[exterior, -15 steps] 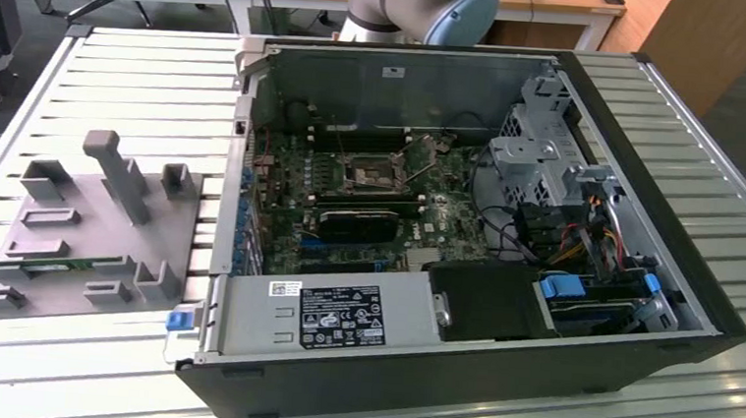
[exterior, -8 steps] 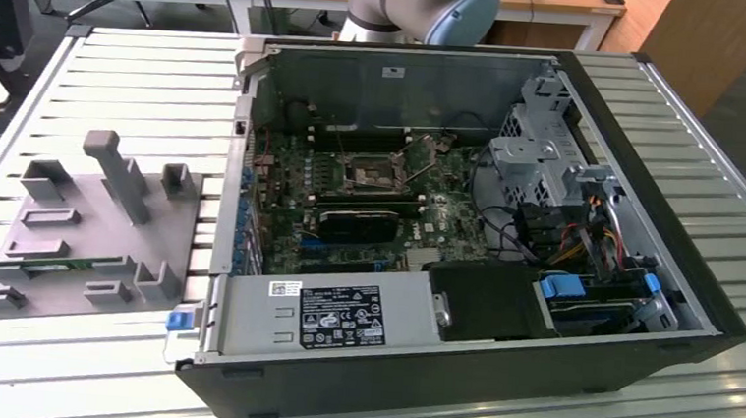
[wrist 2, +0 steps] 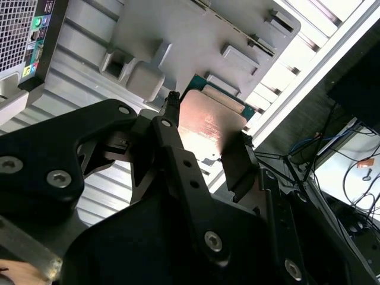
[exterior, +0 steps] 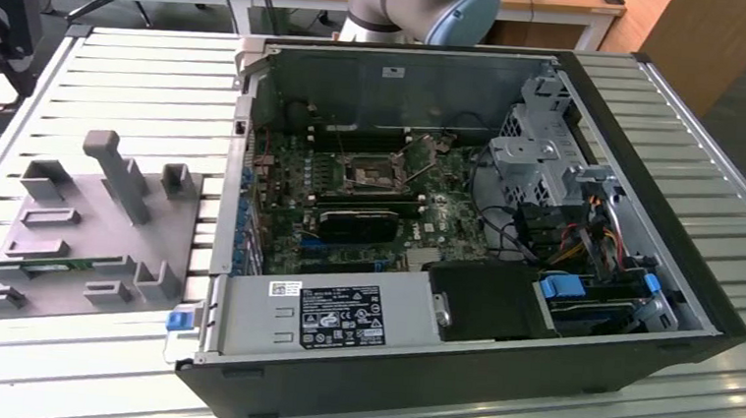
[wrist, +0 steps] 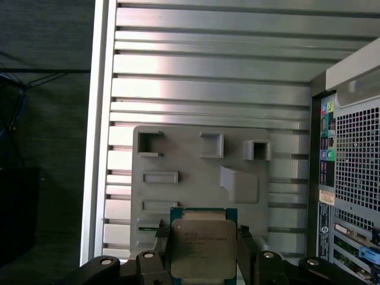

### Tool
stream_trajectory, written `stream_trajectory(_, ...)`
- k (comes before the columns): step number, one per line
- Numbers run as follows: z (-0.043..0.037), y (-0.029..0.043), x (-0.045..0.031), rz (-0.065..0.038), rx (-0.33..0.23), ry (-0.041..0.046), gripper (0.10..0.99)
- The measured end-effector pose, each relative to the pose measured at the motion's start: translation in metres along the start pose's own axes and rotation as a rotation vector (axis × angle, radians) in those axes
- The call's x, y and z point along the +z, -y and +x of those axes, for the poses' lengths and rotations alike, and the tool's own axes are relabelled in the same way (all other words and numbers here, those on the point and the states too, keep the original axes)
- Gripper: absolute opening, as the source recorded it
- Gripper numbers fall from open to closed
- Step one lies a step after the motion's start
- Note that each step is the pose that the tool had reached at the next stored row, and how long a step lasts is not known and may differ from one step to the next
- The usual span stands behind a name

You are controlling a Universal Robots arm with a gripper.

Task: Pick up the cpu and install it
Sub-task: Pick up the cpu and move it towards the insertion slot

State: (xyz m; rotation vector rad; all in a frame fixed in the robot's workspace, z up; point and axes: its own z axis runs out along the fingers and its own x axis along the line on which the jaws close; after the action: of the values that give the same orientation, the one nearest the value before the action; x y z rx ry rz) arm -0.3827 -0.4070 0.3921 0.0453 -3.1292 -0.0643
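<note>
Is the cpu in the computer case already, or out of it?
Out. In both wrist views the gripper holds the cpu over the grey tray, beside the case.

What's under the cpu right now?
The grey holder plate, lying on the slatted table. The cpu is clamped in the hand; the patch of plate straight beneath it is covered, so any slot there can't be seen.
</note>
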Motion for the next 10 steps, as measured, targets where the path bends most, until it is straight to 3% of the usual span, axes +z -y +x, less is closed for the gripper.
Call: stream_trajectory(10,-0.0074,0.0002,-0.0001,0.000,0.000,0.0000,0.533)
